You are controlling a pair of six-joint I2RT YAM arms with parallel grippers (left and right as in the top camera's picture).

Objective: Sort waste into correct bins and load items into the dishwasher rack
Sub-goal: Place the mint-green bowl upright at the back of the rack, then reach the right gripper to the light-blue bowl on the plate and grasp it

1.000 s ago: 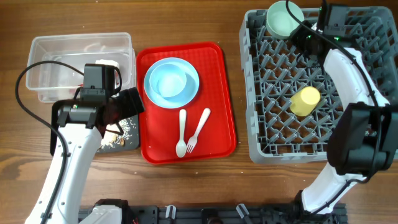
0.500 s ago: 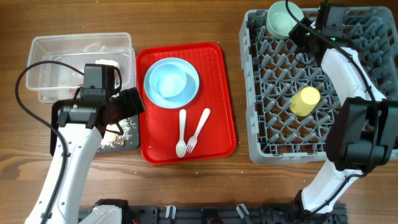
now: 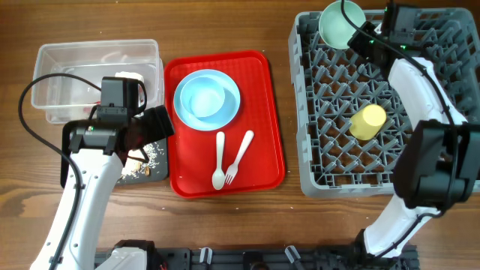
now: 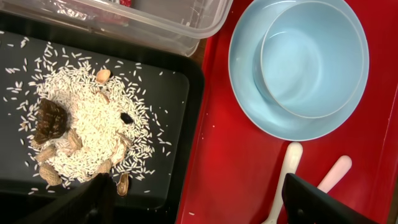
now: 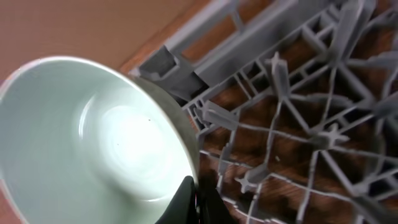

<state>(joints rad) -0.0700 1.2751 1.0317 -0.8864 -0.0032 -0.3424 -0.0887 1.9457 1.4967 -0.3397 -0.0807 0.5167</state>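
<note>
My right gripper (image 3: 363, 37) is shut on the rim of the mint-green bowl (image 3: 341, 22) at the far left corner of the grey dishwasher rack (image 3: 330, 161); the bowl (image 5: 93, 137) is upright over the pegs. A yellow cup (image 3: 368, 121) lies in the rack. My left gripper (image 3: 154, 129) is open and empty above the black tray (image 4: 168, 93), which holds rice and nut scraps (image 4: 81, 134). The light blue bowl (image 3: 204, 97) sits on the light blue plate (image 3: 229, 111). White spoon (image 3: 219, 161) and fork (image 3: 240, 156) lie on the red tray (image 3: 262, 90).
The clear tub (image 3: 52, 56) stands at the far left with white items inside. The black tray lies just in front of it, beside the red tray. The rack's far edge is next to the table's back edge.
The right gripper has moved the mint-green bowl a little further up toward the rack's far left corner. The left arm has not moved.
</note>
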